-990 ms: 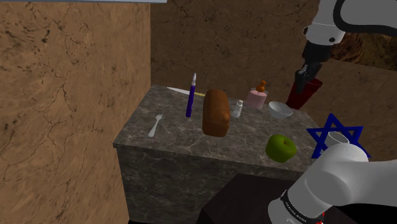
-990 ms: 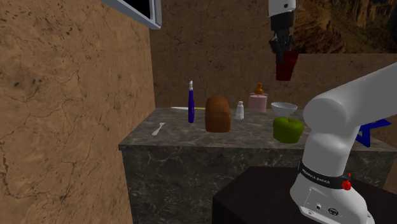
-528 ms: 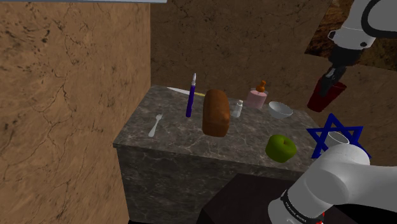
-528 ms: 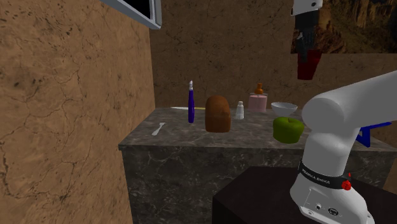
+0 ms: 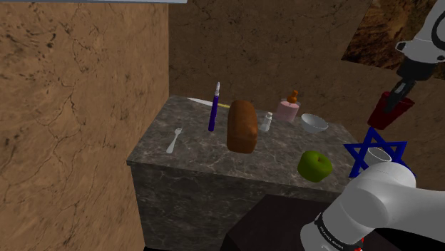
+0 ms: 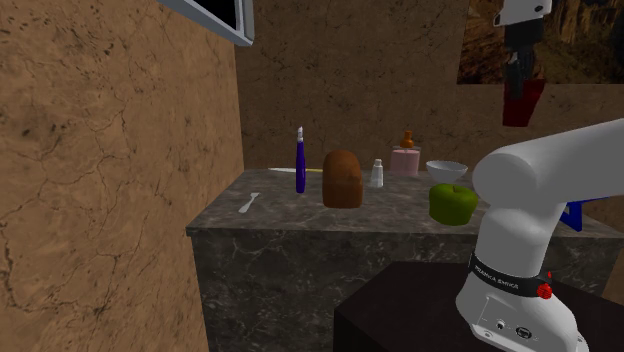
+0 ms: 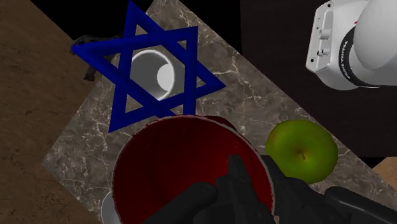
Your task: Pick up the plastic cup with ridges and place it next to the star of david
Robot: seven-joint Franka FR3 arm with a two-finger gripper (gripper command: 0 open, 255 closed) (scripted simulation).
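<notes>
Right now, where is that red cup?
The red cup hangs in the air, clasped by the gripper, at the shoulder view's right. It is just above the blue star, clear of the counter.

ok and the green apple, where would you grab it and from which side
Across its widest middle, coming straight down from above. The green apple is round, stem dimple up, and sits apart from the blue star, so there is likely room either side. The gripper would first need to put down the red cup it holds.
</notes>
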